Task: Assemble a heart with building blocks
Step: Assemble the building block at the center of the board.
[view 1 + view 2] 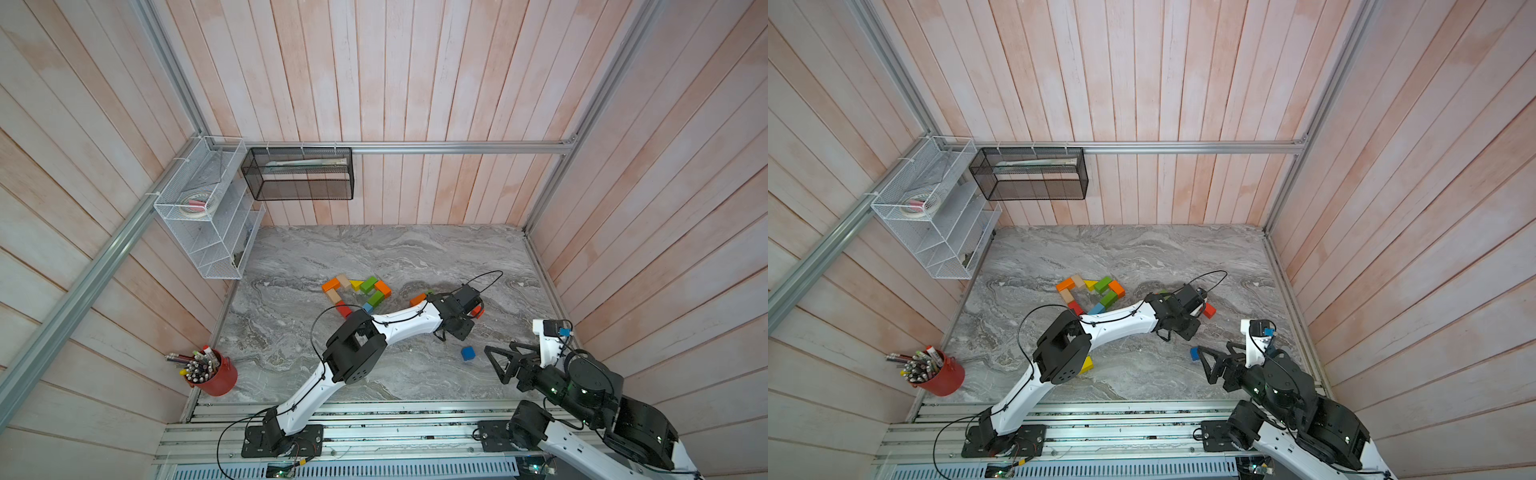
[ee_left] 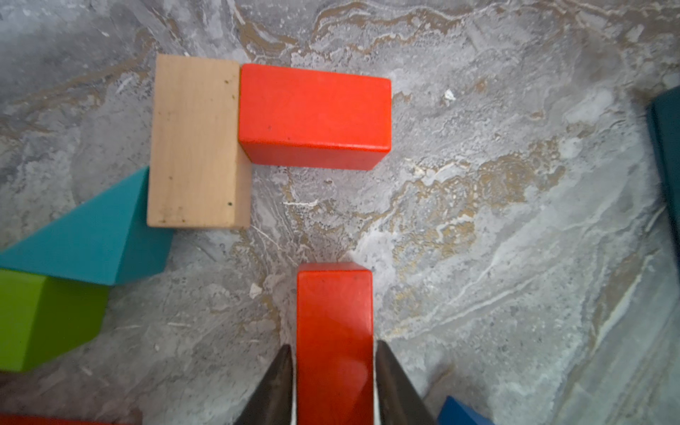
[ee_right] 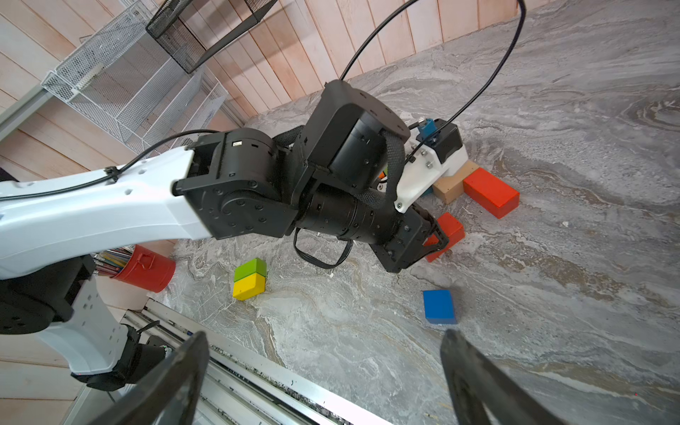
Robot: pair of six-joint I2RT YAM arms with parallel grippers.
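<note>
The red brick (image 2: 334,323) I am working on lies flat on the marble table (image 1: 374,249), on the right of the half-built heart (image 1: 357,291) and well apart from it. It sits end-on between the two dark fingers (image 2: 276,390) of the left gripper (image 2: 333,346). They flank its long sides, with a thin sliver of light showing along each, so the jaws are slightly parted and not pinching it.

Just beyond its free end lie spare pieces: another red brick (image 2: 314,114) touching a tan brick (image 2: 195,143), then a teal wedge (image 2: 95,235) and a green block (image 2: 44,316).

I judge this to be the fetching step, with the heart's outline still unfinished. The next move calls for a square, firm squeeze on those long sides, a clean lift, and a carry back to the outline without nudging the laid blocks.

My right gripper (image 3: 325,333) hangs spread wide and empty near the blue cube (image 1: 468,353).
</note>
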